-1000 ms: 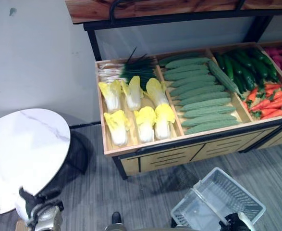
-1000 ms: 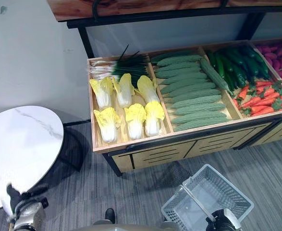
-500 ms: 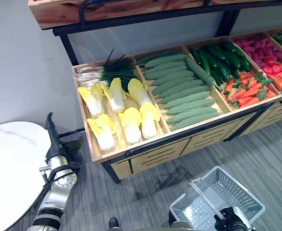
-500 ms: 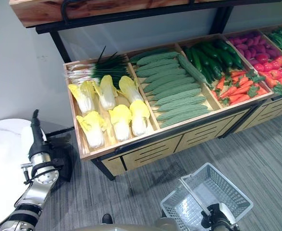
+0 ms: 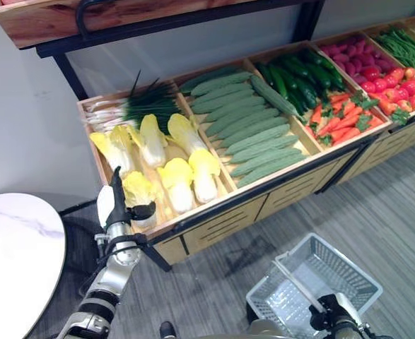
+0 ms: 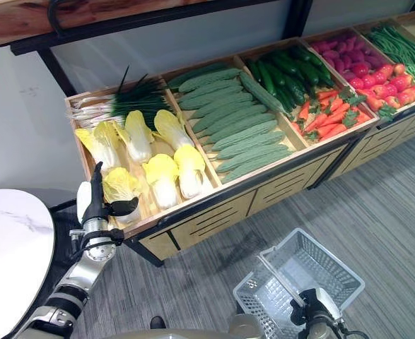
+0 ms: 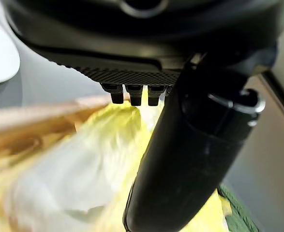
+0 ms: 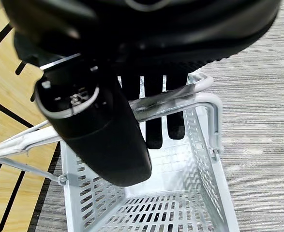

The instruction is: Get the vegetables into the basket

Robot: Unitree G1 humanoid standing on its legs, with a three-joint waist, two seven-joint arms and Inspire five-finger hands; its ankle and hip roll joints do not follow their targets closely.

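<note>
The left hand [image 5: 118,201] has risen from beside the round white marble table [image 5: 13,261] to the nearest yellow-leafed napa cabbage [image 5: 139,192], fingers straight, nothing grasped. The right hand [image 8: 154,108] curls around the white plastic mesh basket's [image 5: 352,279] handle; a left-hand grasp looks next.

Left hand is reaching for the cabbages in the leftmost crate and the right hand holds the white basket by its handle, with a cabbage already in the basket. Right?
Not quite: the basket is still empty, as the right wrist view shows. The rest stands: the left hand is open at the cabbages in the leftmost crate, and the right hand holds the basket by its handle.
</note>
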